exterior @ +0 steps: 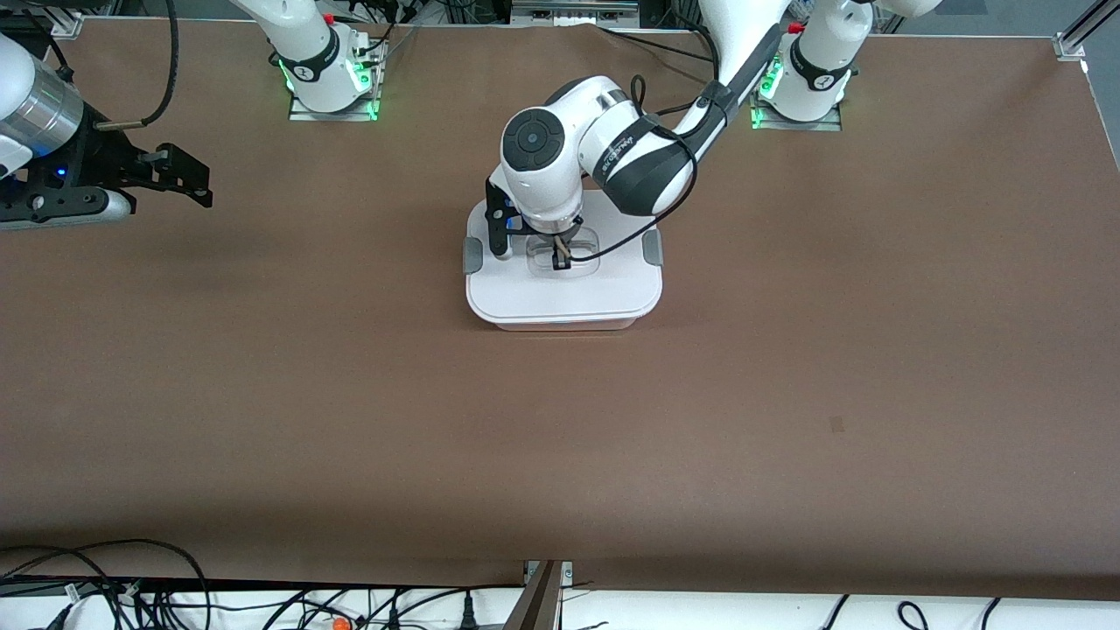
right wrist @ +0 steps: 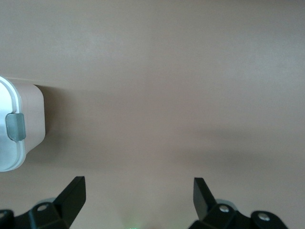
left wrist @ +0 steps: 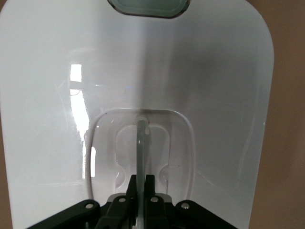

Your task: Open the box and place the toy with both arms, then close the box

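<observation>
The box (exterior: 560, 296) stands in the middle of the table with its white lid on and a grey clip (exterior: 472, 254) at each side. My left gripper (exterior: 560, 255) reaches down into the lid's recessed centre. In the left wrist view it (left wrist: 143, 177) is shut on the clear handle (left wrist: 141, 138), with the white lid (left wrist: 214, 95) spread beneath it. My right gripper (exterior: 188, 175) waits open and empty over bare table at the right arm's end. Its wrist view shows it open (right wrist: 139, 183), with the box's corner (right wrist: 14, 152) and one clip (right wrist: 15, 126) at the edge. The toy is out of view.
The brown table top (exterior: 787, 394) surrounds the box. Cables (exterior: 131, 586) lie along the table edge nearest the front camera.
</observation>
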Tool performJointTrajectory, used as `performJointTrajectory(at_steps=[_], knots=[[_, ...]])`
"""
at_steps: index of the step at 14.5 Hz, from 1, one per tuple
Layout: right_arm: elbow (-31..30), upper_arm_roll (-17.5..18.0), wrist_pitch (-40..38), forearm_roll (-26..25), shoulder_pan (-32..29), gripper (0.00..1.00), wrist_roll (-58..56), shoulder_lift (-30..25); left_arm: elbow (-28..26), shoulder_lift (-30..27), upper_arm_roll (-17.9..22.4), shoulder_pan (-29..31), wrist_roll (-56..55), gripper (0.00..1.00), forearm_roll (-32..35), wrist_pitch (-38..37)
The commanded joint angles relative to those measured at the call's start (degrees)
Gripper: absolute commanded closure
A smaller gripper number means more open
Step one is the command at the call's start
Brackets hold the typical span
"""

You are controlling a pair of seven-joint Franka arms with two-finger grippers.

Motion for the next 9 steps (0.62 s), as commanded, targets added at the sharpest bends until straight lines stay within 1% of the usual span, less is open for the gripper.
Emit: performJointTrajectory(at_steps=[1, 8, 9], knots=[[1.54, 1.08, -1.34, 0.28, -1.09, 0.0, 0.85, 0.5, -2.81, -2.63, 0.27, -0.71, -0.78, 1.0, 1.51, -1.94], [1.62, 0.99, -1.16, 0.28, -1.18, 0.0, 0.76, 0.85, -3.87, -2.9, 0.27, -0.63, 0.01, 1.0, 2.04, -1.94], [1.62, 0.99, -1.16, 0.28, -1.18, 0.0, 0.76, 0.85, -4.13, -2.81, 0.27, -0.63, 0.01, 1.0, 3.0, -1.68]])
